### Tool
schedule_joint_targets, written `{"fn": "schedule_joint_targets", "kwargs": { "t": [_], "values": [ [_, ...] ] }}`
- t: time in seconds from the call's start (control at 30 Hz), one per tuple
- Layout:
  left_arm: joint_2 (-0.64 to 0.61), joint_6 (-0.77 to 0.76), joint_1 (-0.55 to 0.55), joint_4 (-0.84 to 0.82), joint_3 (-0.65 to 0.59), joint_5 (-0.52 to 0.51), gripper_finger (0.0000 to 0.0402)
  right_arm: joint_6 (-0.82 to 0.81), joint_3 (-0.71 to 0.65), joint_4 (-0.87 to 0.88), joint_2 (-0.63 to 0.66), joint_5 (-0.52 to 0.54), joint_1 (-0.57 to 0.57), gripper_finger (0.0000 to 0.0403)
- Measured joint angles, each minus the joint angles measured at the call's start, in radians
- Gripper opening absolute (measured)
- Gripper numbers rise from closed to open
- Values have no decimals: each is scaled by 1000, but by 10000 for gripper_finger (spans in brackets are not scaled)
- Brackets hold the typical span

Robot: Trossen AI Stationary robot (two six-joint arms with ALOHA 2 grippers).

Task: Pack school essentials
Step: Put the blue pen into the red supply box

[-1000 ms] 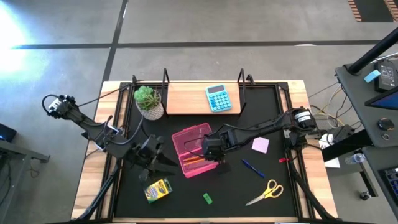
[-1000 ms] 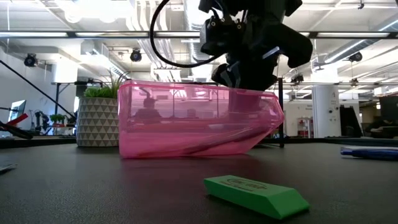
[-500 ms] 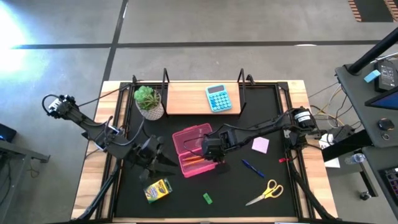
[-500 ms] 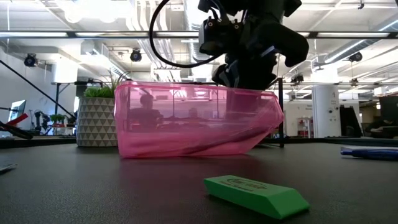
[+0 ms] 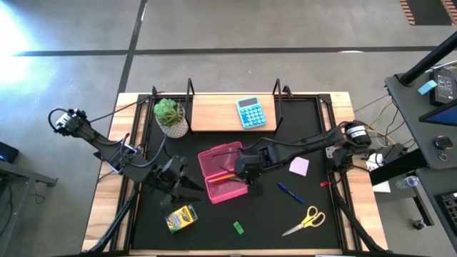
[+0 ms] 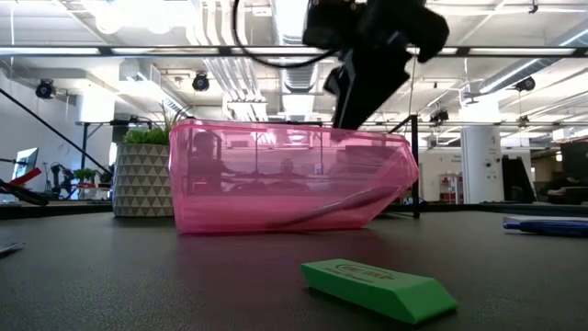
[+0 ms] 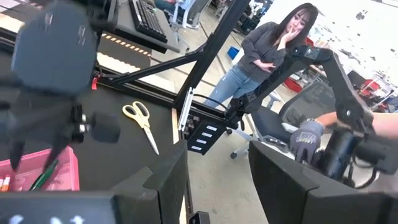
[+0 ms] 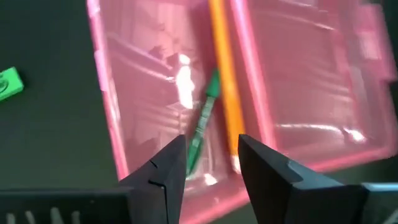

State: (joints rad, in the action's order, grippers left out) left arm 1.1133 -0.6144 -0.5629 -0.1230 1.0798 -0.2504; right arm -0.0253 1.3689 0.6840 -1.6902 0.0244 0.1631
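An open pink translucent case [image 5: 216, 158] lies mid-table, also seen in the low view [image 6: 276, 179]. An orange pencil [image 8: 224, 68] and a thin green pencil [image 8: 204, 121] lie inside it. My right gripper [image 8: 211, 146] hovers open over the case's right part [image 5: 247, 171], raised above its rim [image 6: 366, 83], holding nothing. My left gripper [image 5: 191, 188] waits open just left of the case [image 7: 217, 155]. On the mat lie the crayon box [image 5: 182, 218], green block [image 5: 238, 228], blue pen [image 5: 289, 193] and yellow-handled scissors [image 5: 305, 220].
A pink note pad [image 5: 298, 166] lies right of the case. The light-blue calculator [image 5: 250, 112] rests on the wooden board at the far edge, with the potted plant [image 5: 170, 118] to its left. A person [image 7: 267, 50] stands beyond the table in the left wrist view.
My right gripper has risen from low at the pink case's rim to just above it and shifted slightly toward the table's right. The case has stayed in place.
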Motion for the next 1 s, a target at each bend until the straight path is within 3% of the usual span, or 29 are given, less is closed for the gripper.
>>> {"fn": "schedule_joint_targets", "kwargs": {
  "t": [0.27,0.5,0.8,1.0],
  "values": [
    [0,0,0,-25,0,0,156,-378,-4,252,141,45,8,122],
    [0,-1,0,-26,-1,0,156,-683,-75,381,197,55,95,120],
    [0,-8,0,-24,-1,0,156,-928,-194,396,204,-8,229,157],
    [3,-10,0,-23,-1,0,156,-1021,-300,340,204,-59,251,195]
  ]
}}
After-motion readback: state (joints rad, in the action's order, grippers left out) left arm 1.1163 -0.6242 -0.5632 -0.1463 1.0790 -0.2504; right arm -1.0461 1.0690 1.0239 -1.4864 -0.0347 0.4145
